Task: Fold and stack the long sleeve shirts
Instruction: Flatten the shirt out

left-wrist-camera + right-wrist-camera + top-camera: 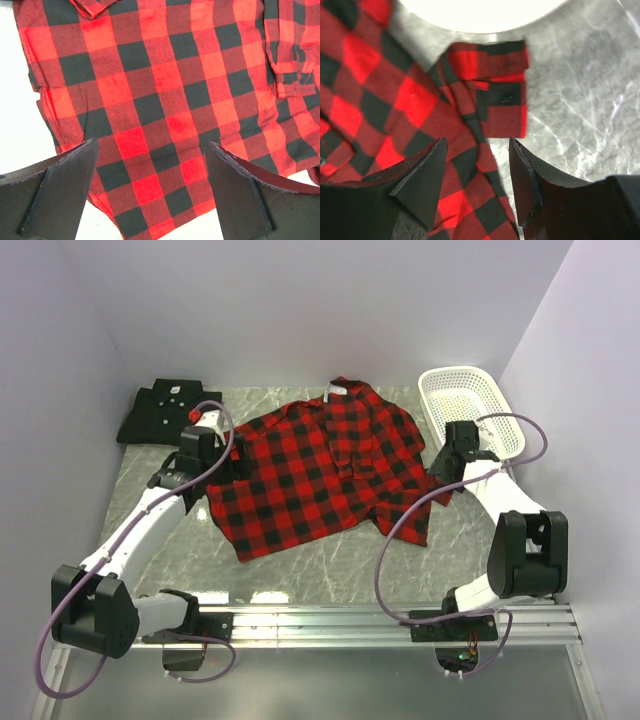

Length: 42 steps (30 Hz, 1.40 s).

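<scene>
Left pincer [151,146] stands wide open above the one red-and-black plaid shirt [320,470], spread across the counter [330,575]; right pincer [477,142], jaws apart, straddles its sleeve [496,107]. Beyond, one folded black shirt [163,412] lies far left, one white mesh basket [470,400] far right.

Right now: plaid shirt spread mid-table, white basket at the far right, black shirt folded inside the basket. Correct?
One slip: the black shirt lies folded on the table at the far left corner, not inside the white basket; the top external view shows it. The plaid shirt spread mid-table, basket far right: both correct.
</scene>
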{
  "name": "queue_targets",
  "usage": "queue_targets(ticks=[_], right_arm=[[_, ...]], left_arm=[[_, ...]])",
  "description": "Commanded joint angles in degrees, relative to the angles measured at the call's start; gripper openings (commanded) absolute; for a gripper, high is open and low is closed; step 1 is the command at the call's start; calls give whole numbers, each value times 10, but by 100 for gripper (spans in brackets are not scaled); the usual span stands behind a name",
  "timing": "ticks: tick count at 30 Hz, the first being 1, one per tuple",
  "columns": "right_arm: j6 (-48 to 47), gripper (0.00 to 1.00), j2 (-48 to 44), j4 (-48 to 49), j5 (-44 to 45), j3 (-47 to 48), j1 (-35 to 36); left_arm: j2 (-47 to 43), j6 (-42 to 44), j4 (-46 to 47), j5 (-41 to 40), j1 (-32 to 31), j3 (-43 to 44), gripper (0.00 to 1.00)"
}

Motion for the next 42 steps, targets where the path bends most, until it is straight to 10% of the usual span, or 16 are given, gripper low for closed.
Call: queue_targets(ticks=[1,26,35,42], right_arm=[[22,59,19,34,17,-1,-28],[153,57,121,32,-12,-37,-58],[148,0,124,19,-11,-27,-59],[97,0,28,-49,15,-10,-55]], left_arm=[[-16,10,33,17,-2,1,94],[-22,20,15,-35,-4,2,94],[-29,24,13,-47,-4,1,94],[-25,20,14,-35,-4,4,94]])
